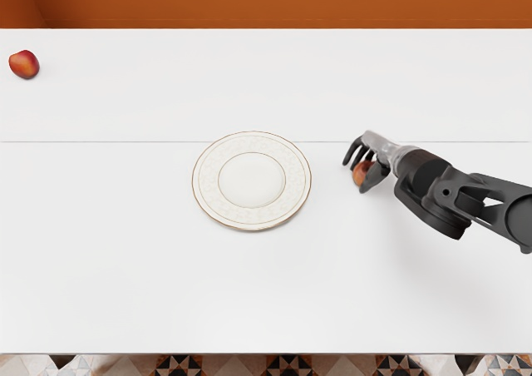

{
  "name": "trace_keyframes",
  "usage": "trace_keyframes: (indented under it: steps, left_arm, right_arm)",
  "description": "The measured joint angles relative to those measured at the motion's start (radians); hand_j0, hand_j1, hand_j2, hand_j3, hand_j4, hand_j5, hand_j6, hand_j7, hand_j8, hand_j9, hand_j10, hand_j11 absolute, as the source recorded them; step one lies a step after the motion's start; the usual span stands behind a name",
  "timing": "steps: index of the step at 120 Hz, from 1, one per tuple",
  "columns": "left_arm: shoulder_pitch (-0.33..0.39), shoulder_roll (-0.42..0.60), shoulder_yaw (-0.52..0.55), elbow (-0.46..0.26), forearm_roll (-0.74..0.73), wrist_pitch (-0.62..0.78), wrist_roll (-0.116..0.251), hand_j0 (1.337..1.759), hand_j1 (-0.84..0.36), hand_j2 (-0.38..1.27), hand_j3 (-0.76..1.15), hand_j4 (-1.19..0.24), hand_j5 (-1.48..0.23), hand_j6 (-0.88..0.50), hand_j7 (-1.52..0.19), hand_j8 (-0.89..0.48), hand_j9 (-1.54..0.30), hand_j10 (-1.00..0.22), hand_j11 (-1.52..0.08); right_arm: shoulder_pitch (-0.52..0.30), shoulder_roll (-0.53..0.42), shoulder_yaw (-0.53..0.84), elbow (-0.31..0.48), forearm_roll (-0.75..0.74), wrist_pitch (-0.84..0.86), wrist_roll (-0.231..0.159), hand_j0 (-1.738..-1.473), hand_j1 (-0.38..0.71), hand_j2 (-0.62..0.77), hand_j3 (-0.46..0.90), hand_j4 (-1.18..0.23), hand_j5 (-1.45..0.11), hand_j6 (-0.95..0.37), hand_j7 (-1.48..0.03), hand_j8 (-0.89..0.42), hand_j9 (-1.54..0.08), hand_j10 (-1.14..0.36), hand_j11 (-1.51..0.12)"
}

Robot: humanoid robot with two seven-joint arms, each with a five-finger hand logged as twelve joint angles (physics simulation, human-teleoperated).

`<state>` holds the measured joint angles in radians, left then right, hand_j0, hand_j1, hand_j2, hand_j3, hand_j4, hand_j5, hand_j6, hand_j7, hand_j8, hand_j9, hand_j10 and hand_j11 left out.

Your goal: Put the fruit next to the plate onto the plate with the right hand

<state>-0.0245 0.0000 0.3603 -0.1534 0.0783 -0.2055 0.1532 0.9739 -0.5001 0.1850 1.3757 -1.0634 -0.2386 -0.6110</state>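
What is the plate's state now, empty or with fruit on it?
Empty. The plate shows only its bare white face. The fruit is to its right, off it, inside the curled fingers of the right hand.

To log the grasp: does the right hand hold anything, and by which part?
Yes: the right hand holds the small reddish fruit, curled over its top and sides.

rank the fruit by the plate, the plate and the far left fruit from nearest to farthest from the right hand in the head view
1. Fruit by the plate: right at the right hand.
2. Plate: centre of the view, to the picture's left of the hand.
3. Far left fruit: back left of the view.
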Motion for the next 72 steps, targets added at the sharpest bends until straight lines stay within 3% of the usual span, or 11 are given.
trace_keyframes:
  steps: [20,34,46,72]
  left_arm:
    - [0.0,0.0,0.0,0.0,0.0,0.0,0.0,1.658,0.07,0.05,0.0,-0.23,-0.3,-0.23,-0.3,-0.23,-0.3,-0.23,-0.3]
    - [0.0,0.0,0.0,0.0,0.0,0.0,0.0,1.658,0.07,0.05,0.0,-0.23,-0.3,-0.23,-0.3,-0.23,-0.3,-0.23,-0.3]
    - [0.0,0.0,0.0,0.0,0.0,0.0,0.0,1.658,0.07,0.05,0.0,-0.23,-0.3,-0.23,-0.3,-0.23,-0.3,-0.23,-0.3]
    - [0.0,0.0,0.0,0.0,0.0,0.0,0.0,1.658,0.07,0.05,0.0,-0.23,-0.3,-0.23,-0.3,-0.23,-0.3,-0.23,-0.3]
  right_arm:
    - [0.0,-0.001,0.0,-0.001,0.001,0.001,-0.001,-1.652,0.27,0.33,0.0,-0.78,-0.98,-0.67,-0.99,-0.46,-1.0,-0.56,-1.02]
    - [0.001,-0.003,0.002,0.0,0.011,0.002,-0.001,-1.65,0.25,0.28,0.0,-0.81,-1.05,-0.65,-1.05,-0.43,-1.07,-0.55,-1.09]
    - [0.003,-0.007,0.007,0.004,0.034,0.01,-0.001,-1.651,0.25,0.39,0.0,-0.84,-1.07,-0.67,-1.08,-0.45,-1.09,-0.57,-1.12]
    - [0.039,-0.035,0.042,0.053,0.128,0.066,0.0,-1.652,0.22,0.35,0.0,-0.84,-1.13,-0.69,-1.1,-0.45,-1.13,-0.56,-1.15]
